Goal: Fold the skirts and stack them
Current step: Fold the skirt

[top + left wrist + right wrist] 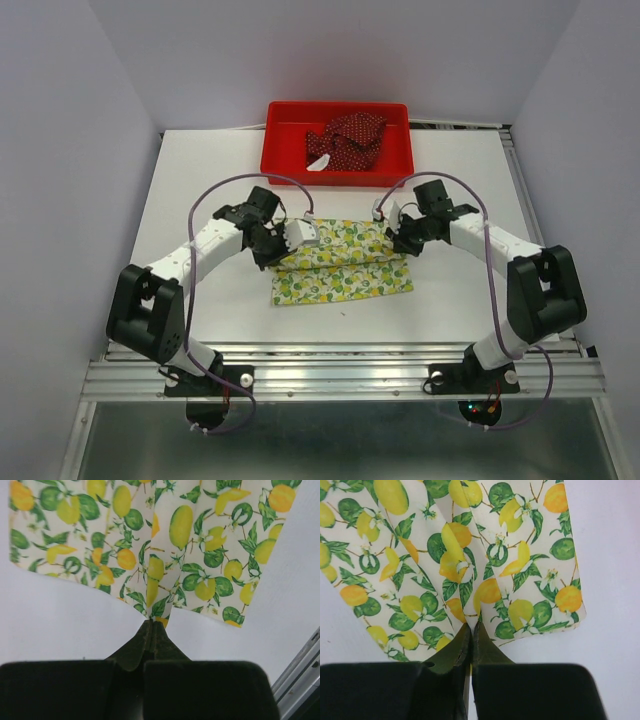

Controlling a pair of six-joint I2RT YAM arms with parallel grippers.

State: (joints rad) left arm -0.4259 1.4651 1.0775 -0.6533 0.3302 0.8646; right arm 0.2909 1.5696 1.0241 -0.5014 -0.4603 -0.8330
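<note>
On the middle of the white table [200, 200] lies the lemon-print skirt [340, 268], spread out wide between the two arms. At its left end the left gripper [152, 625] has its fingers pressed together on a pinch of the cloth, which puckers up into the tips. At the right end the right gripper [471, 627] is clamped on the fabric the same way. Beyond them, the dark red dotted skirt [350, 140] sits crumpled in the red plastic tray [280, 150] at the table's far edge.
</note>
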